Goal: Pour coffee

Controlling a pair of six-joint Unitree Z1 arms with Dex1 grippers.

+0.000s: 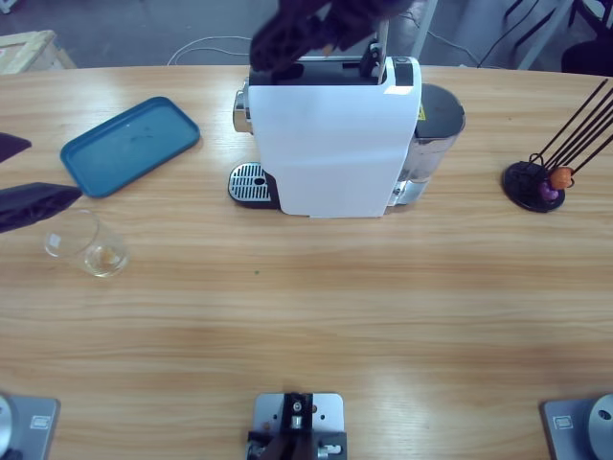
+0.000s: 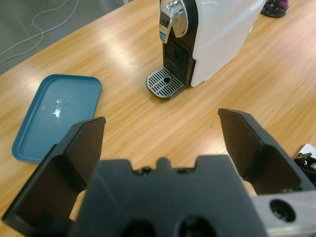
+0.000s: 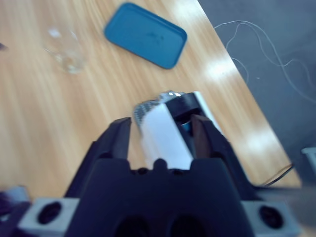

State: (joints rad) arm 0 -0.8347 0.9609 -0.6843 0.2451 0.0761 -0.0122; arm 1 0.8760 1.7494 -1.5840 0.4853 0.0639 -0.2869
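Note:
The white coffee machine point(image 1: 330, 144) stands at the table's far middle, its round metal drip grate point(image 1: 251, 182) facing left. A clear glass point(image 1: 86, 244) sits on the wood to the front left, with only a faint amber tint at its bottom. The dark coffee is not in view. My left gripper point(image 1: 53, 171) hovers at the left edge just above the glass, open wide and holding nothing. In its wrist view the left gripper point(image 2: 160, 128) faces the machine point(image 2: 217, 34). My right gripper point(image 1: 321, 34) hangs over the machine's top. In the right wrist view the right gripper point(image 3: 160, 126) is open and empty.
A teal tray point(image 1: 129, 144) lies at the far left, beside the left gripper. A black capsule stand point(image 1: 536, 182) with an orange and a purple capsule is at the right. Bare wood stretches across the front.

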